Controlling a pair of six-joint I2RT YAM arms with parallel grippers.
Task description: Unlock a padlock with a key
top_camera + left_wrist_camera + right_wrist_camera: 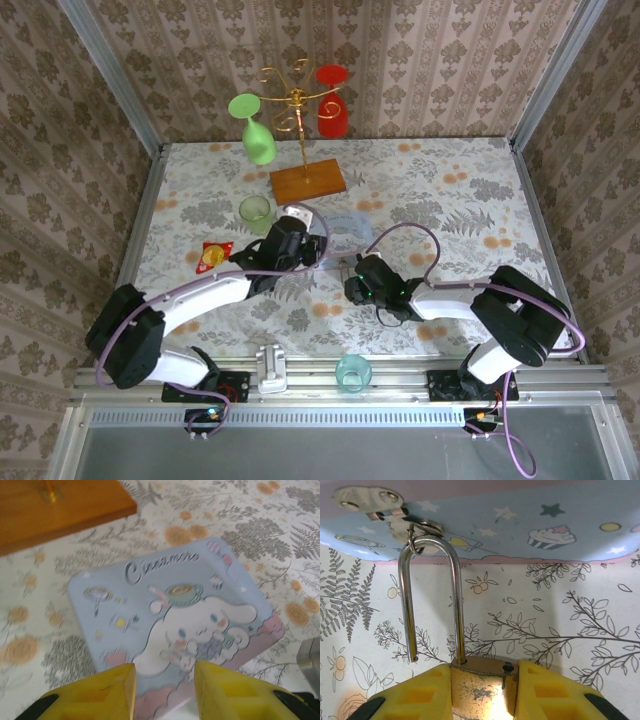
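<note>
— Where is the small brass padlock (482, 692) sitting right now?
— Its body is being squeezed between the right arm's yellow fingers (415, 697), which are clamping it from both sides.
— And its thin silvery shackle (456, 580)?
— It is reaching straight ahead of those fingers. One leg is going into the body, while the tip of the other is hanging free, out of the body, just ahead of one fingertip. The bend is hooking through the metal hasp ring (422, 530) on the side of the pale blue cartoon-printed tin (520, 525).
— What are the left arm's yellow fingers (100, 692) doing?
— They are standing apart over the near edge of the tin's lid. They are not touching it.
— What is lying further out?
— The flat wooden base (60, 510) of the gold wire stand is sitting beyond the left fingers, past the tin. A pale green cup (255, 212) and a gold-and-red flat packet (212, 257) are resting to their left on the floral tabletop (450, 190).
</note>
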